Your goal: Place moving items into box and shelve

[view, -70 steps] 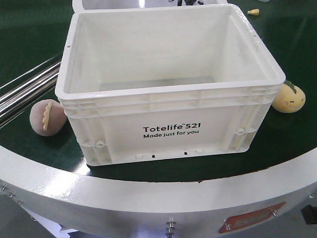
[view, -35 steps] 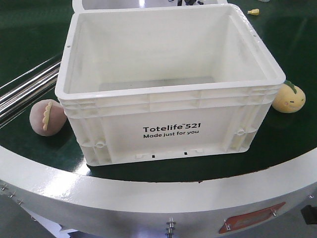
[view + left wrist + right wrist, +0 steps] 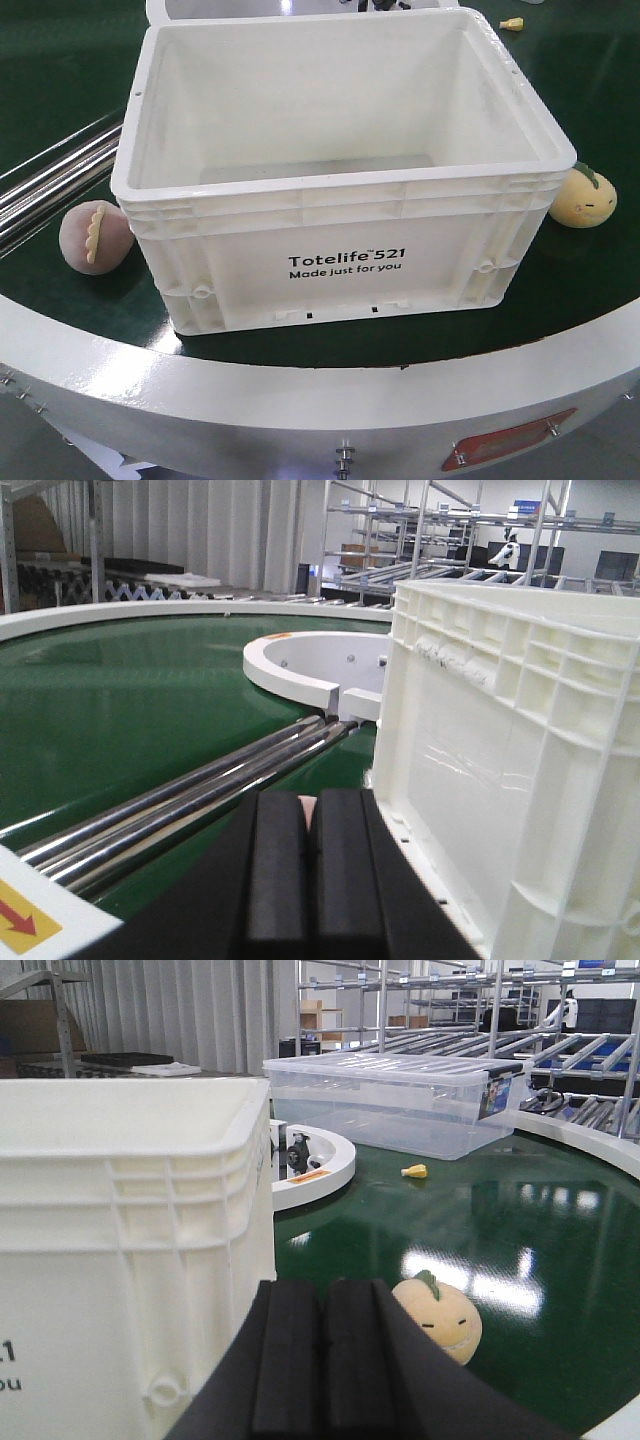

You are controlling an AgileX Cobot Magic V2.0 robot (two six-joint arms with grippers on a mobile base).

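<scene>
The white box (image 3: 340,250), printed "Totelife 521", stands empty on the green table. The pink plush toy (image 3: 95,236) lies at its left side and the yellow plush toy (image 3: 585,195) at its right side. My left gripper (image 3: 309,825) is shut and empty, raised in front of the table's near edge; a sliver of the pink toy (image 3: 307,806) shows beyond its tips. My right gripper (image 3: 321,1310) is shut and empty in front of the table's near edge, short of the box's right end (image 3: 130,1250), with the yellow toy (image 3: 440,1318) just beyond it to the right. Neither gripper shows in the front view.
The green table (image 3: 590,290) has a curved white rim (image 3: 300,400) at the front. Steel rails (image 3: 200,785) run on the left. A clear lidded bin (image 3: 395,1100) and a small yellow bit (image 3: 414,1171) lie farther back. A white inner ring (image 3: 300,665) stands behind the box.
The pink toy has shifted very slightly; the box, the yellow toy and the rest look the same.
</scene>
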